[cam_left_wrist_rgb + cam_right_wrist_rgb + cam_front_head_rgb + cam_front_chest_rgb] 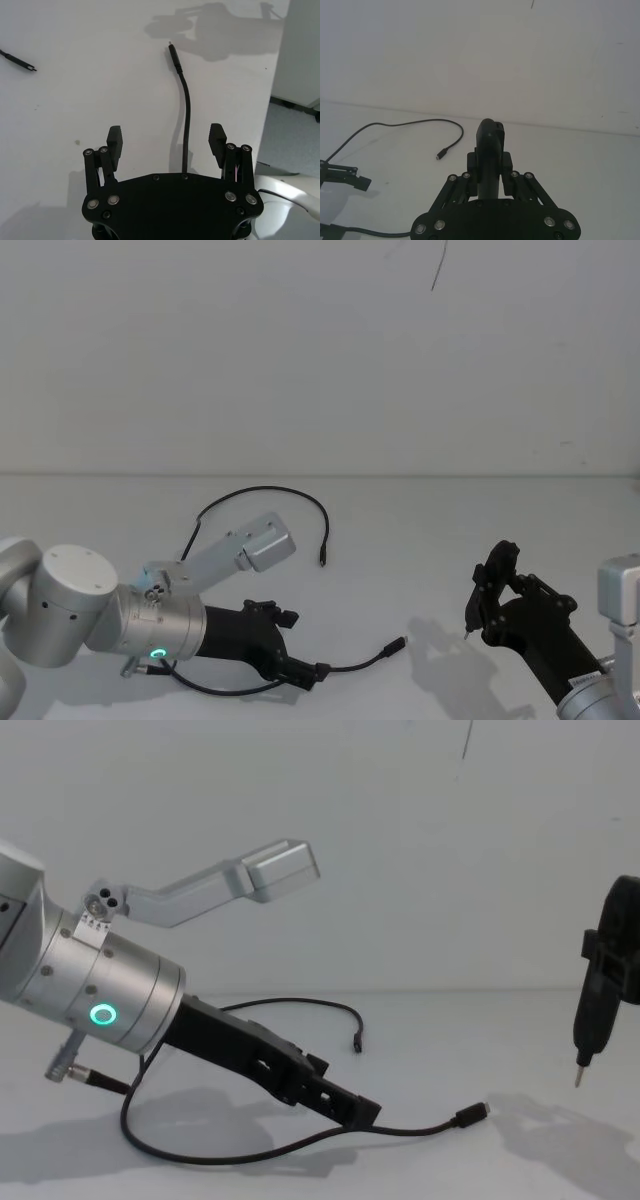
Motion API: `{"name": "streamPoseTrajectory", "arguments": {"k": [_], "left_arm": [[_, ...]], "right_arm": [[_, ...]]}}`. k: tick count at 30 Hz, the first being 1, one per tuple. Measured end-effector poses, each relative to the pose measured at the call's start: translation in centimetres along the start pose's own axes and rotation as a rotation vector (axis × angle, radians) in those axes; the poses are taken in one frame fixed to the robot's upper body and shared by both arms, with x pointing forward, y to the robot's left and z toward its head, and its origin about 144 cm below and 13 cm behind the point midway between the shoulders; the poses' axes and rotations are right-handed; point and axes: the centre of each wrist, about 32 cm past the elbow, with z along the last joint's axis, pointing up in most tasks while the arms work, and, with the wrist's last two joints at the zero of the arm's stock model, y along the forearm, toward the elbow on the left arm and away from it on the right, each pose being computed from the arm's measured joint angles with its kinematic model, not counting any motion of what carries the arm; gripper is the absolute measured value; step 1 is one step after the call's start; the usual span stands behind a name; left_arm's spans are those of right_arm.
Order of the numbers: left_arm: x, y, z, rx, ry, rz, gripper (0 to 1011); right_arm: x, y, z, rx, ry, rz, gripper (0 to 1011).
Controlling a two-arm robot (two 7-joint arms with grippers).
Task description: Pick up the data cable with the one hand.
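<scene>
Behind a plain white counter (450,540) a bare white wall (300,360) is seen. A thick silver cylindrical left arm (100,615), marked by a glowing green ring (157,651), is stretched low over the counter from its left edge, close to the front edge. The black angular two-fingered left gripper (305,672) is held at the end of that arm, near the front edge and left of the middle. Its jaws are spread apart, and in the left wrist view the cord is seen running between them without being touched by either.

The black right gripper (497,592) is raised above the counter near the front right corner. Its jaws are clamped on a black pen-like tool (600,1000), whose small metal tip (578,1078) is pointed down and kept clear of the surface.

The long thin black data cable (270,490) is laid on the left half of the counter. One stretch is curved in an arc toward the back edge, the middle is passed beneath the left arm, and the last stretch is run out from under the left gripper toward the counter's middle. A small silver-tipped plug (397,644) is found at that near end, between the two grippers. A small plain black plug (323,558) is found at the far end, nearer the middle of the counter.
</scene>
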Motion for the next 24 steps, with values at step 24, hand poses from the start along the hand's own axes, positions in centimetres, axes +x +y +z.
{"name": "streamPoseTrajectory", "arguments": {"k": [24], "left_arm": [[-0.62,-0.11,-0.76,0.031,-0.054,0.019,1001]], "right_arm": [[0.0,0.0,0.0,0.0,0.0,0.0,263]]}}
